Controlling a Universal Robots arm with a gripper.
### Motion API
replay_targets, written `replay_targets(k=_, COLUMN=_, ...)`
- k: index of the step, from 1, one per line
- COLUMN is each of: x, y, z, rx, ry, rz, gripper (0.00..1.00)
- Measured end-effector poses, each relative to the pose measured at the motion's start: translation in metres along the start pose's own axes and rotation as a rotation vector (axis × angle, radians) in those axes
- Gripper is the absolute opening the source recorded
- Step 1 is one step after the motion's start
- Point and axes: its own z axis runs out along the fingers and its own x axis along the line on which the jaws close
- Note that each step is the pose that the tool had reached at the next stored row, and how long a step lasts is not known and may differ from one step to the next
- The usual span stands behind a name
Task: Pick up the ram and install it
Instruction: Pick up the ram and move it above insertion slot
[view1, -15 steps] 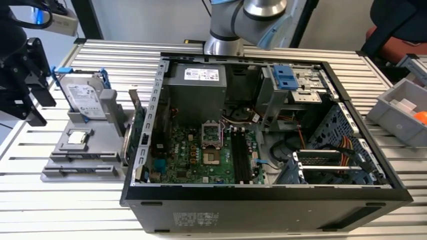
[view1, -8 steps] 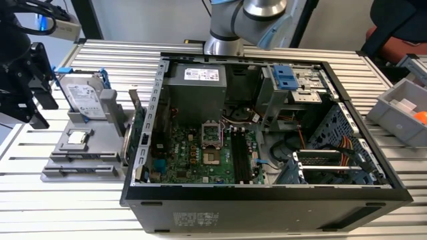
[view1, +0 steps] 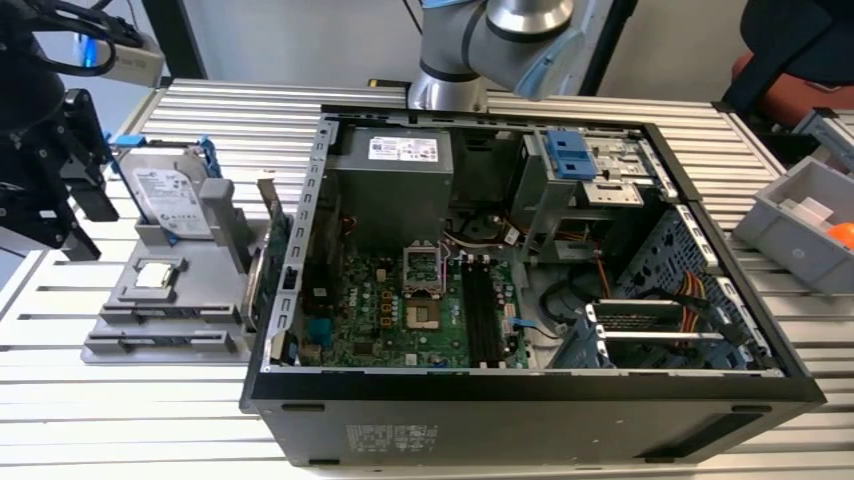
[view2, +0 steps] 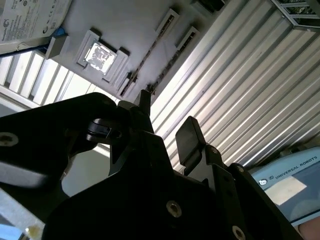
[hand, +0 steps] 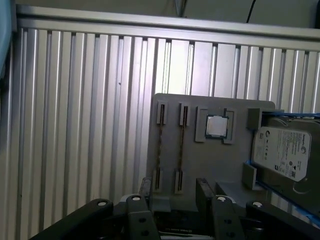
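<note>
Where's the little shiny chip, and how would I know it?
Find the big open computer case; at the exterior view's left of it lies a grey holder. On it, between the hard drive and two thin ram sticks, sits the chip: the only small, flat, silvery square there.

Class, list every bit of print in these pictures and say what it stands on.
Hard drive label: print too small to read.
Power supply label: too small to read.
Case sticker: too blurred to read.
Arm's blue cap: a maker's name, nothing else.
</note>
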Motion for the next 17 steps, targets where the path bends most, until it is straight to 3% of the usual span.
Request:
replay_targets(k=7, x=0.0, y=-0.0006, z=0.003, rx=0.0002, ry=-0.0001, rz=0.001, gripper=1.0)
replay_targets(k=17, x=-0.0008, y=-0.0014, z=0.0141, rx=0.0003, ry=-0.0002, rz=0.012, gripper=1.0)
